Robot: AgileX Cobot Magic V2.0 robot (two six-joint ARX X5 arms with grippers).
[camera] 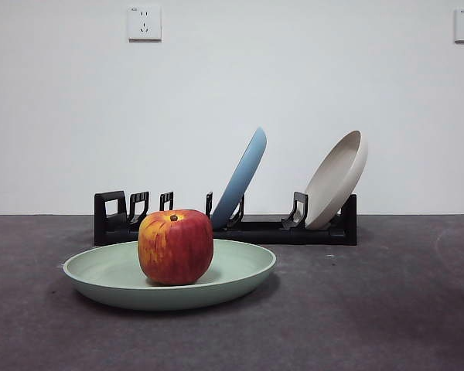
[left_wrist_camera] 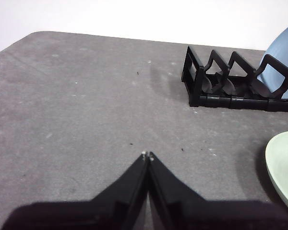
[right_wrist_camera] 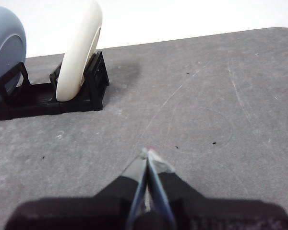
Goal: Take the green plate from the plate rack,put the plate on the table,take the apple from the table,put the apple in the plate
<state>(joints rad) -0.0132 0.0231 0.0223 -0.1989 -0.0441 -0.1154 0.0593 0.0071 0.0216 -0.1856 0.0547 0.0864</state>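
The green plate (camera: pixel 100 272) lies flat on the table (camera: pixel 387 309), in front of the plate rack (camera: pixel 294 230) and apart from it. One apple (camera: pixel 175 246) sits upright inside the plate, stem dimple up, about at the plate's middle, and from the front it hides part of the rack's left end.

The rack runs along the back of the table near the white wall (camera: pixel 216 100). Two plates remain in it, both on edge and leaning to the right: one light blue plate (camera: pixel 243 174) near the rack's middle and one cream-white plate (camera: pixel 339 179) at its right end. Several slotted holders to the left of the blue plate stand bare. Two wall sockets (camera: pixel 144 23) show high on the wall, one at the left and one at the upper right corner.

Neither arm appears in the front view. The left gripper (left_wrist_camera: pixel 147 156) hangs over bare table with its jaws pressed together, clenched on nothing; the rack's left end and the green plate's rim lie off to one side. The right gripper (right_wrist_camera: pixel 151 154) hangs likewise over bare table, jaws closed together and empty, with the cream-white plate and the rack's right end beyond it.
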